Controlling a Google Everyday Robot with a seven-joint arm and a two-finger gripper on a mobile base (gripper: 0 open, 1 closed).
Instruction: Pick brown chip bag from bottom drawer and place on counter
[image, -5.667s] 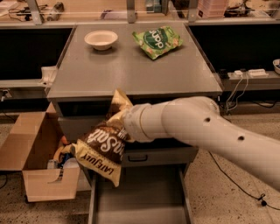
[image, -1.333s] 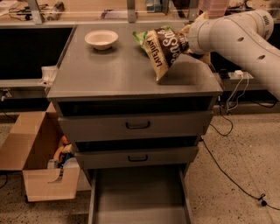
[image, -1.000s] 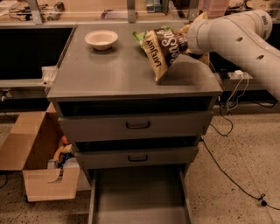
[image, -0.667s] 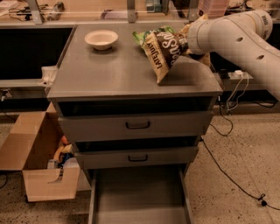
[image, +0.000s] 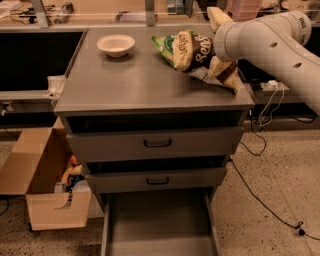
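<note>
My end effector (image: 218, 56) meets the brown chip bag (image: 200, 54), seemingly resting on the table (image: 140, 82); its grip is open. I should move away gently, rising straight

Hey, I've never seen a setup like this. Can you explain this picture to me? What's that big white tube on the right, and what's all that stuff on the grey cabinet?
This is one picture from a single camera that looks down at the front of a grey drawer cabinet. The white tube is a robot's arm, reaching in from the right. Its grasping part, the end effector, is at the right end of the brown chip bag. That bag lies at the back right of the counter, partly over a green chip bag. The bag is no longer gripped. A white bowl sits at the back left. Below, the bottom drawer is pulled out. A cardboard box stands on the floor to the left.
</note>
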